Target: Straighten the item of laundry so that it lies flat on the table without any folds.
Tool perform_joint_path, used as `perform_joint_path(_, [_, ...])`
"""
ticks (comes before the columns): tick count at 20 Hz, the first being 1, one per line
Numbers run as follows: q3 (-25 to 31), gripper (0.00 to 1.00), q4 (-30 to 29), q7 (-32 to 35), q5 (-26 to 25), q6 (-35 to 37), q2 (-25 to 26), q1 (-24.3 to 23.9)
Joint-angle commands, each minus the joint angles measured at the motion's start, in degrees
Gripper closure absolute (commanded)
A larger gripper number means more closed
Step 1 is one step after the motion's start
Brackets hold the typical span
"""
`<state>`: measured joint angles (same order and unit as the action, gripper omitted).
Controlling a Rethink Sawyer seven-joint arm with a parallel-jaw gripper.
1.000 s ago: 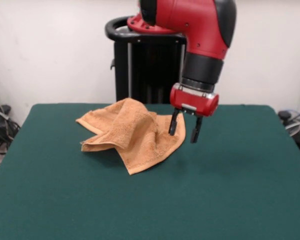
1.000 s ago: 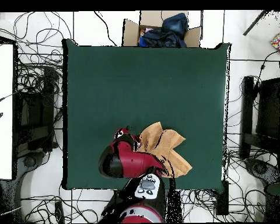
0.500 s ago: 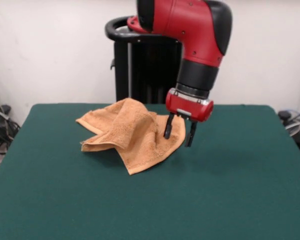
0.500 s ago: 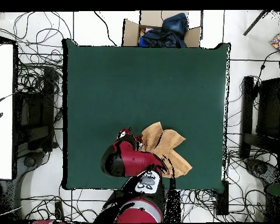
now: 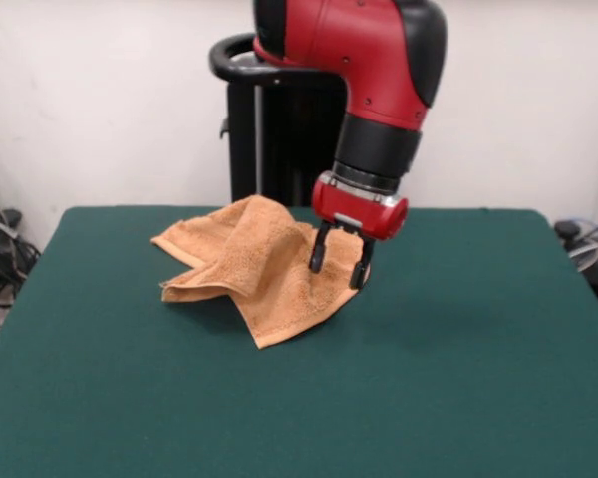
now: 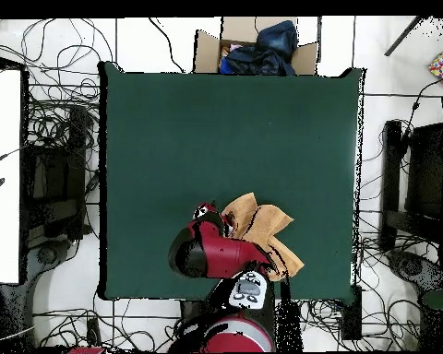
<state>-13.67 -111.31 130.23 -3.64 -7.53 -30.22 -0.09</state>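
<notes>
The orange-tan towel [image 5: 259,269] lies crumpled and folded over itself on the green table [image 5: 429,378], toward the robot's side. In the overhead view the towel [image 6: 267,226] shows partly under the arm. My gripper [image 5: 336,265] hangs open just above the towel's right edge in the front view, its two black fingers [image 5: 318,251] spread and pointing down, holding nothing. In the overhead view the red arm hides the gripper.
The black pedestal [image 5: 289,129] stands behind the towel at the table's far side. A cardboard box with dark cloth [image 6: 257,48] sits beyond the table's opposite edge in the overhead view. Cables lie on the floor around the table.
My gripper has moved left in the front view, from beside the towel's right edge to over that edge. It stays open. The towel has not moved.
</notes>
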Motion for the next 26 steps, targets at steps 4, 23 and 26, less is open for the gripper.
perform_joint_path(4, [7.37, 0.0, 4.42, 1.21, -2.1, 7.46, -0.88, -1.98])
perform_joint_path(23, [7.65, 0.0, 4.12, 2.21, -2.9, 6.47, -1.22, -2.4])
perform_joint_path(26, [7.94, 0.0, 4.05, 2.43, -2.78, 6.38, -1.12, -2.61])
